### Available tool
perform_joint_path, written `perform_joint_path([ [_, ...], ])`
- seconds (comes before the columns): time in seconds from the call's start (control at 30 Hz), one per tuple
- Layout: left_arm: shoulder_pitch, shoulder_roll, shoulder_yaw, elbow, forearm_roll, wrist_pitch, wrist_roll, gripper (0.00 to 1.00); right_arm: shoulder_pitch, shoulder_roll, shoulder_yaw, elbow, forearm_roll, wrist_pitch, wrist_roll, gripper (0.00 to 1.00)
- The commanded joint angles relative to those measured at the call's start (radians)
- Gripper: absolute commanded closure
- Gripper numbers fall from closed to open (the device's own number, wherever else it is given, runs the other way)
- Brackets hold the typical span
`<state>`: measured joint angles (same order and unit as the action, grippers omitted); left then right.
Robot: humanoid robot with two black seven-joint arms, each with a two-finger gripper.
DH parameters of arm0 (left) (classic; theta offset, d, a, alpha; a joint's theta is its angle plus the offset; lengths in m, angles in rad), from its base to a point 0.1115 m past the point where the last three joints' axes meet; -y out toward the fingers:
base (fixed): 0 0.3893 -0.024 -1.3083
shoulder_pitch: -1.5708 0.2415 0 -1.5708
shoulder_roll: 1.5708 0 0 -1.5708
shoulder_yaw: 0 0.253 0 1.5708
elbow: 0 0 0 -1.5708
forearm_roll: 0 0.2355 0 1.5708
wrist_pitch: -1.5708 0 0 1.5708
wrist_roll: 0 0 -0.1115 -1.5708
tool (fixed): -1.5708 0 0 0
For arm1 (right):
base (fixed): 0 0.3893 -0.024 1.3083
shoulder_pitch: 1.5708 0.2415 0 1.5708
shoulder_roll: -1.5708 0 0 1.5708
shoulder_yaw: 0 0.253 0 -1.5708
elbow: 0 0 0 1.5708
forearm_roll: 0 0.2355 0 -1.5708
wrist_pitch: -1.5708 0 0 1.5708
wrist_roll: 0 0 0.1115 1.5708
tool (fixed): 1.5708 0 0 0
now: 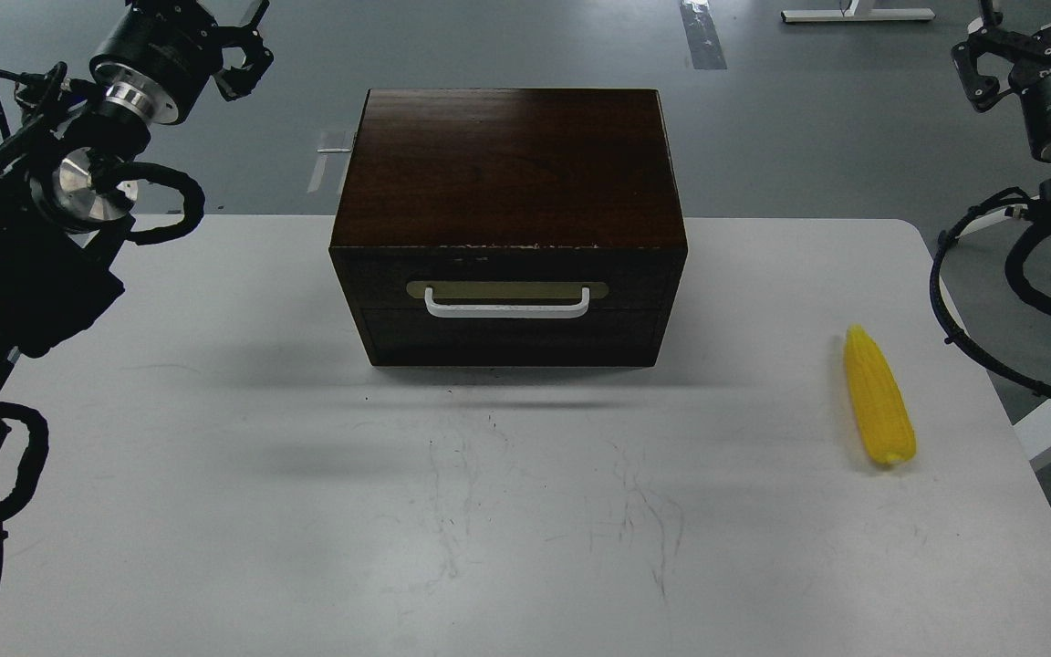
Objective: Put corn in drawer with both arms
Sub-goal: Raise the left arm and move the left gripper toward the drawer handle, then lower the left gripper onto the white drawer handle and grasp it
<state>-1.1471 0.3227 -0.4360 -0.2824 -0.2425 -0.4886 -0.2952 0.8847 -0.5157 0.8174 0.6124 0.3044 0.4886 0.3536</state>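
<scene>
Where the scuffed white counter point(215, 547) ends, grey floor point(808, 119) begins. Box point(507, 164) shut, corn point(879, 397) lies right. Neither end effector grips anything.

I see the box point(507, 173) at the worktop point(306, 511) middle, its drawer point(507, 319) closed. The corn point(878, 398) lies far right, pointed end away. Both arms hang raised at the sides.

Bright yellow corn point(879, 399) with ribbed kernel rows at the right — dark brown wooden box point(507, 173), brass plate point(507, 290) and white handle point(507, 308) on its drawer point(507, 315). Pale grey worktop point(215, 511) with dark scuffs; black arms point(24, 265), silver rings, both upper corners.
</scene>
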Motion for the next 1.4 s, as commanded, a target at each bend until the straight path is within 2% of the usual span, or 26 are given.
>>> perform_joint_path([
  [0.0,0.006,-0.001,-0.001,0.000,-0.003,0.000,-0.015,0.02,0.000,-0.004,0.000,0.000,-0.001,0.000,0.002,0.00],
  [0.07,0.007,-0.002,0.000,0.000,-0.001,0.000,-0.034,0.02,0.000,-0.006,0.000,0.000,-0.001,0.000,0.004,0.00],
  [0.2,0.007,-0.001,-0.001,-0.004,-0.003,0.000,-0.041,0.02,0.000,-0.010,0.000,0.000,-0.001,0.000,0.005,0.00],
  [0.43,0.004,0.073,0.020,-0.040,0.029,0.000,-0.028,0.03,-0.001,-0.027,0.002,-0.002,-0.001,0.000,0.008,0.00],
  [0.5,0.004,0.140,0.023,-0.130,0.125,0.000,-0.030,0.06,0.000,-0.029,0.002,0.000,-0.001,0.000,0.008,0.00],
  [0.53,0.004,0.141,0.023,-0.130,0.126,0.000,-0.030,0.06,0.000,-0.029,0.002,0.000,-0.001,0.000,0.008,0.00],
  [0.6,-0.009,0.234,0.026,-0.283,0.352,0.000,-0.033,0.06,-0.001,-0.033,0.002,0.000,-0.001,0.000,0.015,0.00],
  [0.7,-0.054,0.297,0.026,-0.416,0.554,0.000,-0.033,0.06,-0.003,-0.040,0.002,-0.002,-0.001,0.000,0.024,0.00],
  [0.93,-0.151,0.334,0.026,-0.777,1.060,0.000,-0.035,0.06,-0.001,-0.041,0.005,0.000,-0.001,0.000,0.025,0.00],
  [1.0,-0.157,0.329,0.028,-0.913,1.274,0.000,-0.036,0.06,0.002,-0.041,0.009,0.000,0.001,0.000,0.025,0.00],
  [1.07,-0.166,0.325,0.029,-0.998,1.461,0.000,-0.038,0.06,0.002,-0.041,0.020,0.000,-0.001,0.000,0.025,0.00],
  [1.23,-0.196,0.312,0.109,-1.129,1.820,0.000,-0.041,0.06,-0.003,-0.052,0.026,-0.003,-0.001,0.000,0.039,0.00],
  [1.37,-0.275,0.216,0.282,-1.117,2.006,0.000,-0.051,0.06,-0.004,-0.066,0.026,-0.008,-0.001,0.000,0.064,0.00],
])
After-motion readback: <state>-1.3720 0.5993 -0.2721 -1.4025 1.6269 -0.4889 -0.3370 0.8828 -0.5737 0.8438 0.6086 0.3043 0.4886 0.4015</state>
